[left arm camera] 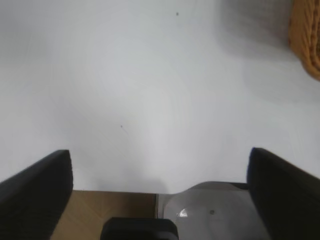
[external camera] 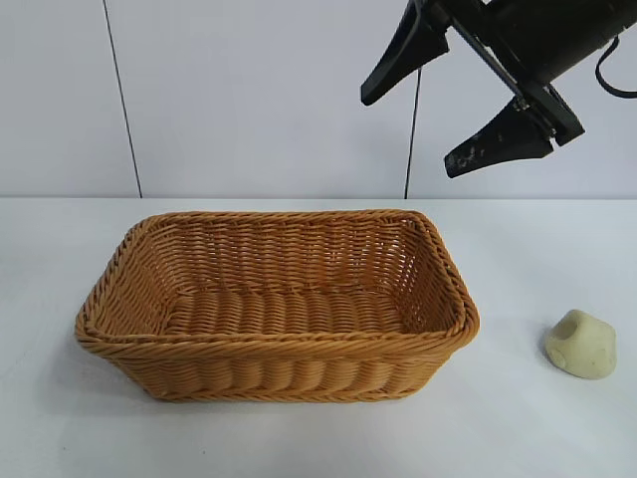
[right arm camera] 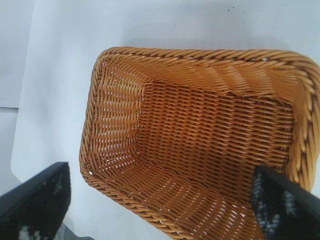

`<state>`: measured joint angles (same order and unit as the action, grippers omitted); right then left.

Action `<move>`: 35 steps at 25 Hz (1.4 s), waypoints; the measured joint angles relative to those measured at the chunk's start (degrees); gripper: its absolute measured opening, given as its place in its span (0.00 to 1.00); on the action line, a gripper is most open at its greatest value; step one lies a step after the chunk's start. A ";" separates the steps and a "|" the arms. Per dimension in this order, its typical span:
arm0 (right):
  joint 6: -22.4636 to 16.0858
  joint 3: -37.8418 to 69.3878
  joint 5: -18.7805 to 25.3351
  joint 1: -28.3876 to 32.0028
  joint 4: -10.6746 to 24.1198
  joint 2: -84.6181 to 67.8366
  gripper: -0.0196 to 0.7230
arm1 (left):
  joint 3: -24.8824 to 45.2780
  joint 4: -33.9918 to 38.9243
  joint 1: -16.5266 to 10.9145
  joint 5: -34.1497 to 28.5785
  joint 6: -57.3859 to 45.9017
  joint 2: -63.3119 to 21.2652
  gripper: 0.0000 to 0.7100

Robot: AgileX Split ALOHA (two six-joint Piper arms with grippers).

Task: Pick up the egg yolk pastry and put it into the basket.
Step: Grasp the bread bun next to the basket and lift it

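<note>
White tabletop (external camera: 557,438) runs under everything, with my left gripper (left arm camera: 160,185) off at the left edge, fingers spread over bare surface. Centre sits the basket (external camera: 277,344); my right gripper (external camera: 453,95) hangs above its right end, 2 fingers wide apart, gripping nothing. Farthest right, the egg yolk pastry (external camera: 580,345) lies on the table, well clear of the basket.

A white surface (external camera: 299,438) is carrying the basket (external camera: 274,373) near its middle, and the egg yolk pastry (external camera: 580,345) is sitting apart, toward the right edge.
</note>
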<state>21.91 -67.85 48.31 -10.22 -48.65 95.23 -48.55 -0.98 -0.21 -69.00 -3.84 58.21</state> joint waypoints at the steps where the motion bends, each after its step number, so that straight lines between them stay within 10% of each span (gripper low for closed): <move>1: 0.00 0.00 0.00 0.00 0.00 0.00 0.96 | 2.57 0.00 0.00 0.66 0.00 -2.41 0.95; 10: 0.00 0.00 0.00 0.00 0.00 0.00 0.96 | 18.83 -2.15 0.00 7.36 0.00 -25.10 0.95; 21: 0.00 0.00 0.00 0.00 0.00 0.00 0.96 | 19.73 -2.81 0.00 7.82 0.00 -53.70 0.95; 35: 0.00 0.00 0.15 0.00 0.31 0.00 0.96 | 19.77 -2.31 0.00 7.84 0.00 -58.52 0.95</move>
<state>21.91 -67.85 48.45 -10.22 -48.34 95.23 -28.78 -3.29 -0.21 -61.16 -3.84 -0.31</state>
